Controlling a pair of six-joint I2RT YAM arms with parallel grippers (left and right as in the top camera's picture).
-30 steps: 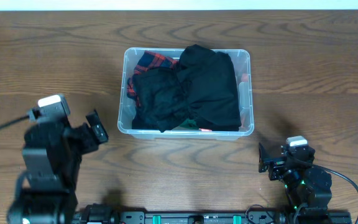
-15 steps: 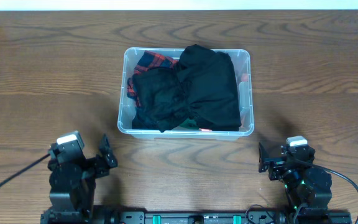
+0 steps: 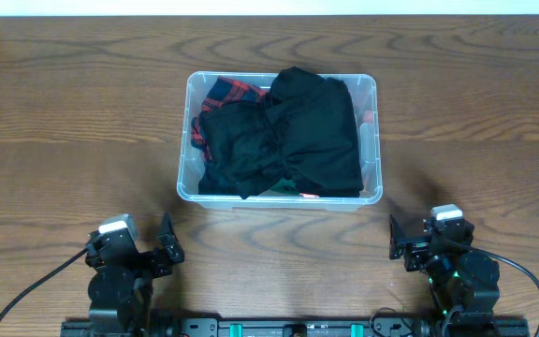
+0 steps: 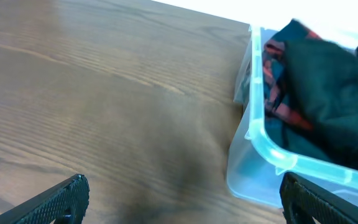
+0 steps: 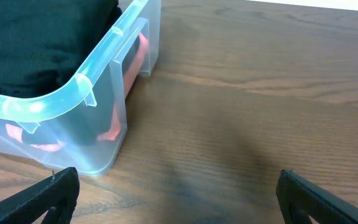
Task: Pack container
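The clear plastic container (image 3: 184, 140) stands in the middle of the table, filled with black clothes (image 3: 298, 131) and a red plaid garment (image 3: 229, 93). Its near left corner shows in the left wrist view (image 4: 257, 143) and its near right corner in the right wrist view (image 5: 98, 93). My left gripper (image 3: 162, 248) is open and empty near the front edge, left of the container; its fingertips frame bare wood in the left wrist view (image 4: 182, 202). My right gripper (image 3: 396, 241) is open and empty at the front right, also over bare wood in the right wrist view (image 5: 176, 196).
The wooden table (image 3: 73, 112) stretches around the container. A black cable (image 3: 26, 285) trails from the left arm at the front left. A rail with both arm bases runs along the front edge (image 3: 279, 328).
My left arm has drawn back and down toward the front edge, settling at its base. The right arm and the container have not moved.
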